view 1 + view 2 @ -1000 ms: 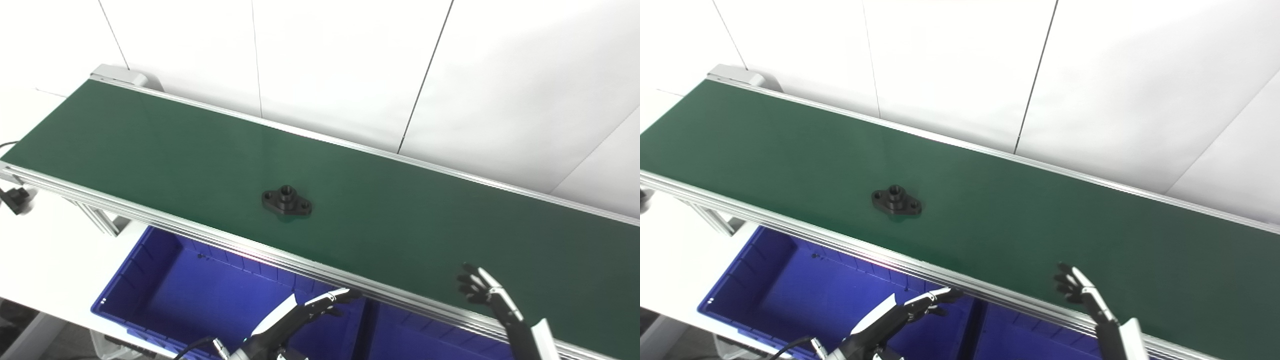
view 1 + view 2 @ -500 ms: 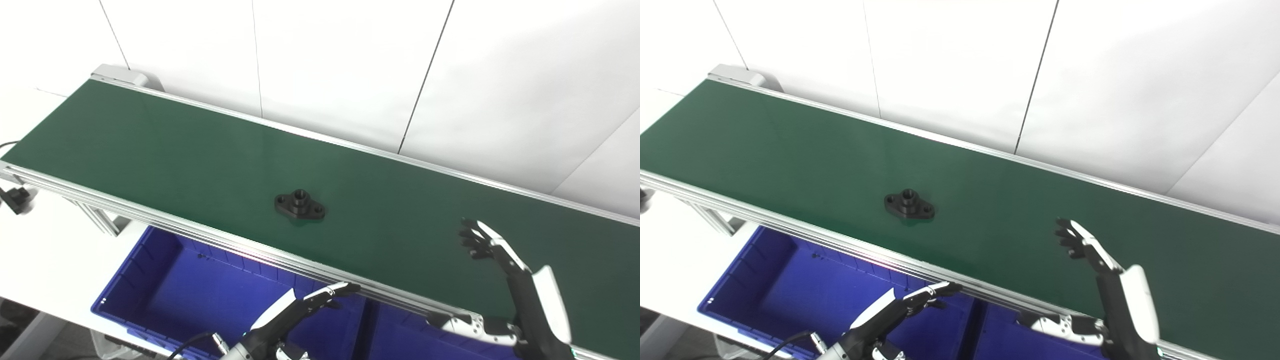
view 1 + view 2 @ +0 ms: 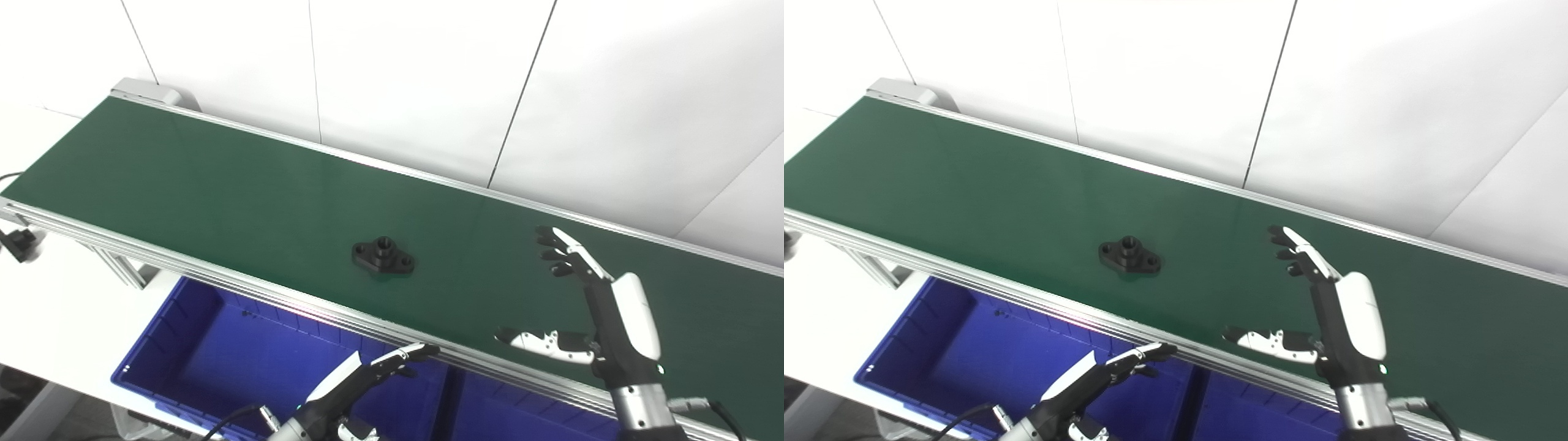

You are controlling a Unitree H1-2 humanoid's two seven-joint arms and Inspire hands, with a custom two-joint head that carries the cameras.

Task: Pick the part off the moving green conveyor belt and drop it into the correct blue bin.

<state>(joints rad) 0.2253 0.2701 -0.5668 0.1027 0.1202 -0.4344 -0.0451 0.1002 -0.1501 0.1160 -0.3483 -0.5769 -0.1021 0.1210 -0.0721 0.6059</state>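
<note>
Right hand [image 3: 603,306] raised, fingers spread; left hand [image 3: 361,380] low, open.

black flanged part [image 3: 383,255], flat on green belt [image 3: 184,177]

Head cameras, paired side by side: both look down obliquely, sharing the long green conveyor belt [image 3: 245,196] and blue plastic bins [image 3: 937,349].

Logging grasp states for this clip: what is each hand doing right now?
Left hand: open, empty, low over the blue bin.
Right hand: open, empty, raised over the green belt.
</note>
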